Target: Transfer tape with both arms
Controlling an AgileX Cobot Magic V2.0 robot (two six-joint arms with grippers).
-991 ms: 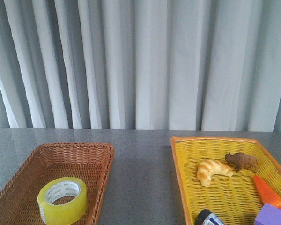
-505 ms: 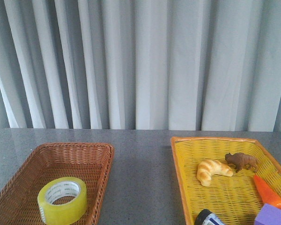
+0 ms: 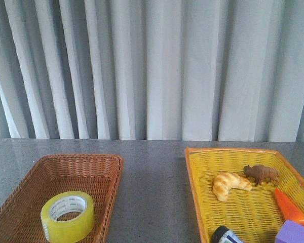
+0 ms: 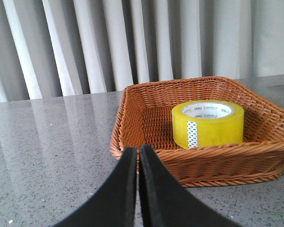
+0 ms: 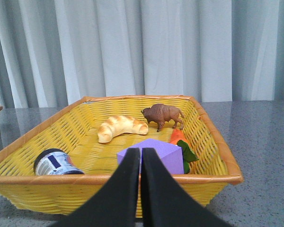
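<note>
- Evidently sitting unmoved over the last second: tape lying flat in brown basket.
- Holding closed, empty: left gripper, right gripper.
- Fitting either delivered or awaiting pickup.

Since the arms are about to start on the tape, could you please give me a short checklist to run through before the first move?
1. Tape roll lies flat in the brown basket, hole up: ok.
2. Nothing else in that basket crowds the roll: ok.
3. Left gripper open for a grasp: not ok, its jaws are together.
4. Right gripper open to receive: not ok, also closed.
5. Free room in the yellow basket among the croissant, bison, carrot, purple block and jar: ok, bare weave in the middle and at the back left.
</note>
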